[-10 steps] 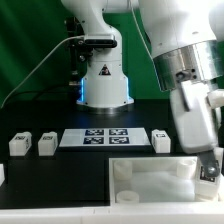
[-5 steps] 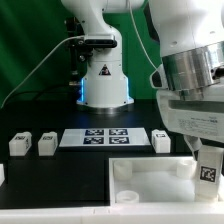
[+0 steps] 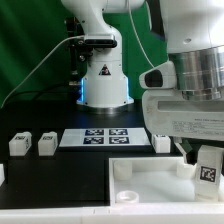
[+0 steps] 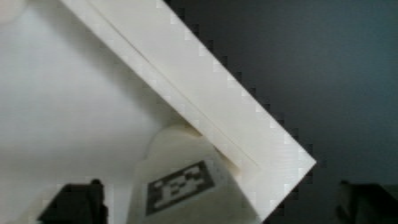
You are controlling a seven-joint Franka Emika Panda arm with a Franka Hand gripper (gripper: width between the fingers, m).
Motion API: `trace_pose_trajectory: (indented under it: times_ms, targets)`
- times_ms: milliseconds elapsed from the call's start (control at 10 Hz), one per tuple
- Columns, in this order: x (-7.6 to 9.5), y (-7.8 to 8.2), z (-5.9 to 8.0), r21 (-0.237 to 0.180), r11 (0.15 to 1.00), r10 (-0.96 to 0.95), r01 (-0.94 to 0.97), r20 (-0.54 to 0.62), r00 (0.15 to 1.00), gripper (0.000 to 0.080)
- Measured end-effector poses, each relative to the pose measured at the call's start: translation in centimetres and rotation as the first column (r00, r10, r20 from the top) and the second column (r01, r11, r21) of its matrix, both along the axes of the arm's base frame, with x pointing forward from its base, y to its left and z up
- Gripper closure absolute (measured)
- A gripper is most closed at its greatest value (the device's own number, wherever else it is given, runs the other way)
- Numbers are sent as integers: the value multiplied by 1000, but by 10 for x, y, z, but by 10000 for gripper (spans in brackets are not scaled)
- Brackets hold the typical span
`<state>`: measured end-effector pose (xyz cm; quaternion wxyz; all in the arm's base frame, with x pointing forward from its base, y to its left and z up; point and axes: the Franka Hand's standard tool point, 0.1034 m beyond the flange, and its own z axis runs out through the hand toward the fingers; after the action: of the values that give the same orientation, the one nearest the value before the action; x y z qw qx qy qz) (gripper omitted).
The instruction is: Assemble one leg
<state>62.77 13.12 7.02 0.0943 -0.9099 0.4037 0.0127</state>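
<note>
Nearest, lower right of ext frame: leg [image 3: 207, 166] stands upright at the right edge of the tabletop [image 3: 150, 172]; can't tell if they touch. The gripper [image 4: 217, 204] straddles it, fingers [image 4: 73, 203] spread wide with gaps both sides in wrist view, so nothing clamped afaict. Risk: leg sits off-centre betw the tips. On closing, the nearer tip hits first and shoves or tips it, maybe against the tabletop edge. A finger could also snag that edge. Farther back, mid frame: marker board [image 3: 100, 137] and spare legs [image 3: 46, 144] in one row. Vs 1 s ago: wrist has twisted roughly in place and fills more of the right side. Leg barely moved.
</note>
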Motion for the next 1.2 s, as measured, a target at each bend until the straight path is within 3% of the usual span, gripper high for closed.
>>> trace_pose_trajectory:
  times_ms: [100, 300, 500, 600, 900, 1200]
  targets:
    - [0, 0, 0, -1, 1000, 7, -7, 1, 1000, 152]
    - [-1, 2, 0, 13, 992, -125, 125, -26, 992, 460]
    - [-4, 2, -3, 21, 945, -324, 327, -83, 942, 506]
    - [-2, 0, -2, 46, 909, -409, 415, -97, 907, 506]
    - [1, 0, -4, 87, 678, -719, 730, -129, 683, 506]
    - [1, 1, -4, 90, 732, -667, 676, -112, 737, 506]
